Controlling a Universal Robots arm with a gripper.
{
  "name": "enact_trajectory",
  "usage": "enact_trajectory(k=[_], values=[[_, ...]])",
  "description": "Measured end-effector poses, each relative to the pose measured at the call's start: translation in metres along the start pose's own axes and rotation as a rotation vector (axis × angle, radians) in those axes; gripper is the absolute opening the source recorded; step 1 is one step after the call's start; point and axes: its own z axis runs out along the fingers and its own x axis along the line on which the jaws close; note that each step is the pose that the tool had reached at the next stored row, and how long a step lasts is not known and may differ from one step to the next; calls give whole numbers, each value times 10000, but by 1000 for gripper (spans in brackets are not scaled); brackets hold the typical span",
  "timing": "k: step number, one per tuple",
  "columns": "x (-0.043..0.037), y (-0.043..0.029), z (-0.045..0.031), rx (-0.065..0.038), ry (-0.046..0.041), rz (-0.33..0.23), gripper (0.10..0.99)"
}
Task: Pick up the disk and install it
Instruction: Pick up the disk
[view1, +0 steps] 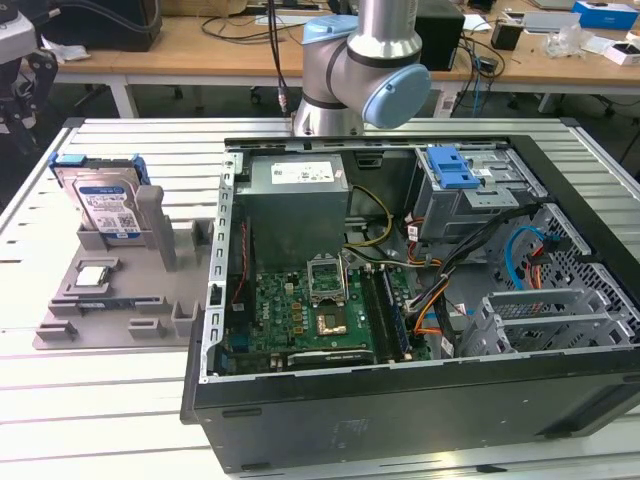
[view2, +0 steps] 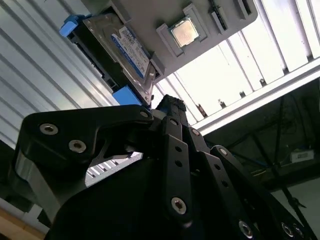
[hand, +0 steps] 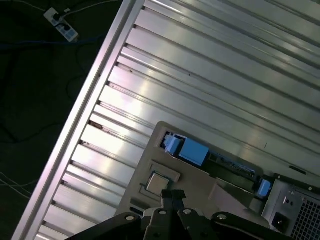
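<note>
There is one disk (view1: 105, 205), one small square chip (view1: 92, 277) and one gray tray (view1: 110, 325). There is one open computer box (view1: 400, 420), with one green board (view1: 290, 310) and one blue latch (view1: 452, 166) inside it. There is one robot arm (view1: 365, 70) and one silver worktop (view1: 90, 400).

The disk (view1: 100, 200) is silver (white-and-blue label (view1: 110, 212)), its frame (view1: 68, 161) black with bright blue ends.
</note>
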Motion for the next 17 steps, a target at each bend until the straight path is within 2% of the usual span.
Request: enact_trajectory(k=[17], values=[[0,0,0,-60,109,-2559,106]])
